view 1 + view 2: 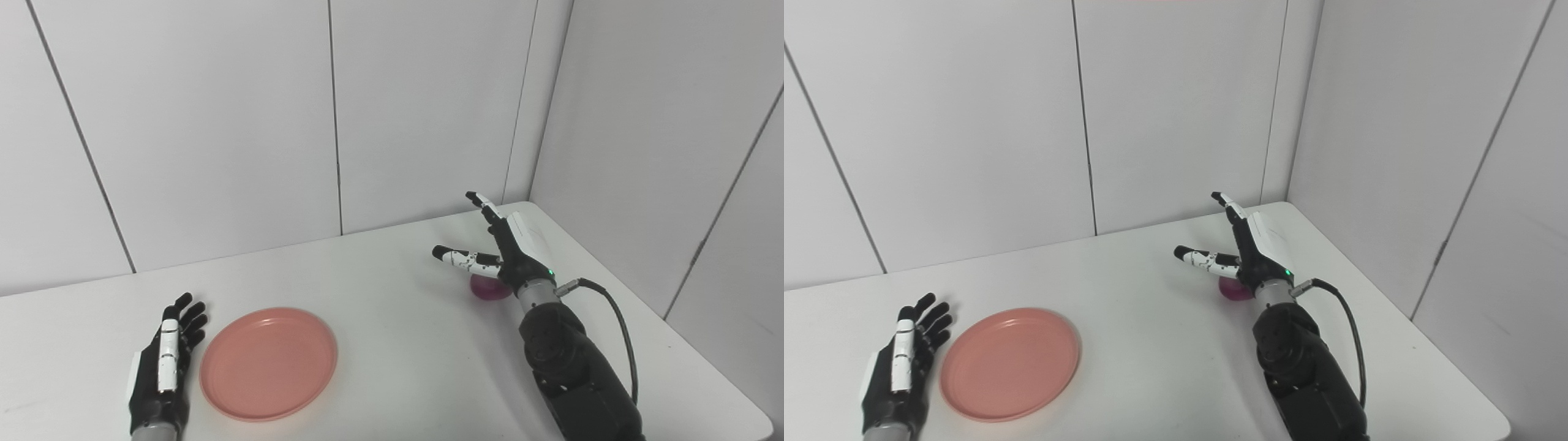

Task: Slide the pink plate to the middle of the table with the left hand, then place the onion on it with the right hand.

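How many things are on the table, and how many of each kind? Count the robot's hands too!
Plates: 1, the pink plate
Onions: 1, the purple onion, partly hidden behind the right hand
Robot hands: 2, the left hand and the right hand, both open
Total: 4

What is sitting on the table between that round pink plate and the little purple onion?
Nothing: between the round pink plate and the purple onion the white table is bare, as both eye views show.
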